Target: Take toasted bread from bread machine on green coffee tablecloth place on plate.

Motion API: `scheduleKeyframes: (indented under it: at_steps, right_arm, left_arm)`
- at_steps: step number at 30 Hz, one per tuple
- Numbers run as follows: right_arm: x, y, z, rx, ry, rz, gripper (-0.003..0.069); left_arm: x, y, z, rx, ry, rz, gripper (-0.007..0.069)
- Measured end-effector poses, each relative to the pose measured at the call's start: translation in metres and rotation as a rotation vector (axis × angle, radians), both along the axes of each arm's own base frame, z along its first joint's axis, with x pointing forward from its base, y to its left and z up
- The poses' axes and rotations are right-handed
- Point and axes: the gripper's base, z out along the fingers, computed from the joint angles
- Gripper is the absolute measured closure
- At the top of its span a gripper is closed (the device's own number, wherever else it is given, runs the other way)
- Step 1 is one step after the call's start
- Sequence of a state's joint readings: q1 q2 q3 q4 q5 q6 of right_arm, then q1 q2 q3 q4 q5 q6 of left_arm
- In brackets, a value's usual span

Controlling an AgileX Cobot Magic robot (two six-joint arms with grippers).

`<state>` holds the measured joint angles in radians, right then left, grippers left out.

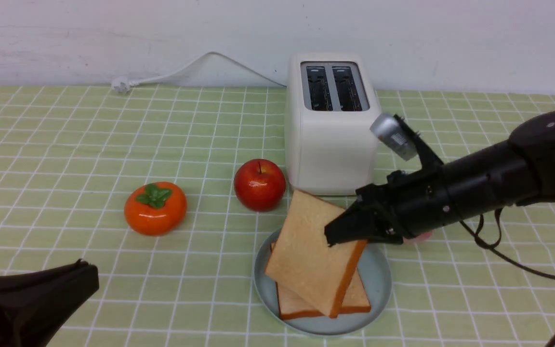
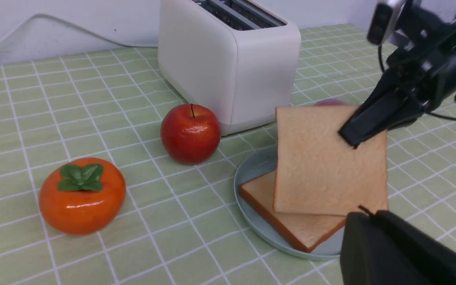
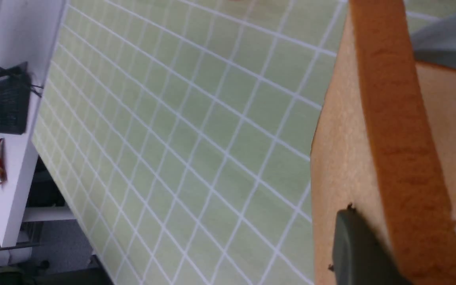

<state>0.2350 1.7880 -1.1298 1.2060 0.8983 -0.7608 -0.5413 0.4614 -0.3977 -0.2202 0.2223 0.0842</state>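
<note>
– Two slices of toasted bread, then. Where are they?

– One slice (image 1: 357,302) lies flat on the plate (image 1: 382,274), near the front of the green coffee tablecloth (image 1: 65,144). My right pincer (image 1: 336,237) has the other slice (image 1: 306,250). Its jaws are closed part way, one on each face, just under the top crust edge.

– How does the held one look?

– It is square, with a pale tan speckled face and an orange-brown crust. It hangs tilted over the plate, with its low corner down over the flat slice. I cannot tell whether the two touch.

– And your left pincer (image 1: 87,277)?

– It is closed right up with nothing in it, raised at the near left and well apart from the plate.

– What else is around?

– The bread machine (image 1: 328,149) stands just behind the plate with both slots bare, and its white cord (image 1: 186,71) trails off along the wall. A red apple (image 1: 259,185) sits beside the bread machine's front corner, near the plate's far rim. An orange persimmon (image 1: 155,208) sits further to the left. Something pink (image 2: 331,102) is mostly hidden behind my right arm.
</note>
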Motion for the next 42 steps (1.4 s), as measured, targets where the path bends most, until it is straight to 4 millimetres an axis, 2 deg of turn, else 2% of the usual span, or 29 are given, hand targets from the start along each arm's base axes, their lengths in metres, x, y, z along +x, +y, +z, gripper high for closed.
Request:
scheduleKeyframes:
  at_steps: [3,5,8,9,13,17,19,20,21,22,23,26,27,29,30,32,34,38,39,40,42]
  right_arm:
    - [0.004,0.0,-0.015,-0.024,0.028,-0.001,0.0512]
    - [0.005,0.0,-0.016,-0.034,0.027,-0.002,0.0482]
    - [0.004,-0.003,-0.018,-0.075,0.042,0.0,0.0342]
    - [0.005,-0.004,-0.016,-0.099,0.037,-0.001,0.027]
    - [0.006,-0.011,0.003,-0.205,-0.012,-0.004,0.0116]
    - [0.002,-0.022,0.035,-0.323,-0.074,-0.024,0.0089]
    - [-0.01,-0.031,0.059,-0.402,-0.107,-0.039,0.0119]
    - [-0.011,-0.032,0.061,-0.408,-0.112,-0.043,0.0119]
    - [-0.026,-0.04,0.082,-0.459,-0.139,-0.059,0.0174]
    - [-0.027,-0.042,0.084,-0.473,-0.141,-0.063,0.0181]
    - [-0.042,-0.049,0.1,-0.51,-0.162,-0.082,0.0242]
    - [-0.081,-0.064,0.129,-0.547,-0.203,-0.131,0.0391]
    - [-0.087,-0.066,0.133,-0.545,-0.208,-0.136,0.0412]
    - [-0.124,-0.077,0.143,-0.545,-0.216,-0.183,0.0528]
    - [-0.13,-0.078,0.146,-0.54,-0.226,-0.193,0.0536]
    - [-0.172,-0.089,0.148,-0.517,-0.244,-0.235,0.0616]
    - [-0.2,-0.096,0.144,-0.496,-0.262,-0.265,0.0649]
    - [-0.254,-0.108,0.123,-0.442,-0.289,-0.332,0.0659]
    - [-0.259,-0.11,0.123,-0.433,-0.302,-0.341,0.0659]
    - [-0.278,-0.114,0.112,-0.411,-0.325,-0.362,0.0659]
    - [-0.296,-0.119,0.103,-0.379,-0.376,-0.391,0.0659]
  left_arm:
    - [0.0,0.0,0.0,0.0,0.0,0.0,0.0638]
    - [0.0,0.0,0.0,0.0,0.0,0.0,0.0638]
    - [0.0,0.0,0.0,0.0,0.0,0.0,0.0637]
    - [0.0,0.0,0.0,0.0,0.0,0.0,0.0637]
    - [0.0,0.0,0.0,0.0,0.0,0.0,0.0637]
    - [0.0,0.0,0.0,0.0,0.0,0.0,0.0637]
    - [0.0,0.0,0.0,0.001,-0.001,0.0,0.0637]
    - [0.0,0.0,0.0,0.001,-0.001,0.0,0.0637]
    - [0.0,0.0,0.0,0.001,-0.001,0.0,0.0636]
    - [0.0,0.0,0.0,0.001,-0.001,0.0,0.0636]
    - [0.0,0.0,0.0,0.001,-0.001,0.0,0.0635]
    - [-0.002,0.001,0.001,-0.006,-0.011,0.0,0.0634]
    - [-0.002,0.001,0.002,-0.008,-0.013,0.0,0.0634]
    - [-0.009,0.005,0.006,-0.031,-0.053,0.0,0.0636]
    - [-0.009,0.005,0.006,-0.031,-0.053,0.0,0.0637]
    - [-0.017,0.01,0.01,-0.053,-0.089,-0.001,0.0637]
    - [-0.021,0.013,0.01,-0.063,-0.106,-0.003,0.0637]
    - [-0.026,0.015,0.001,-0.059,-0.1,-0.006,0.0637]
    - [-0.026,0.015,-0.001,-0.056,-0.094,-0.007,0.0637]
    - [-0.026,0.015,-0.006,-0.043,-0.071,-0.011,0.0637]
    - [-0.027,0.014,-0.012,-0.025,-0.039,-0.017,0.0637]
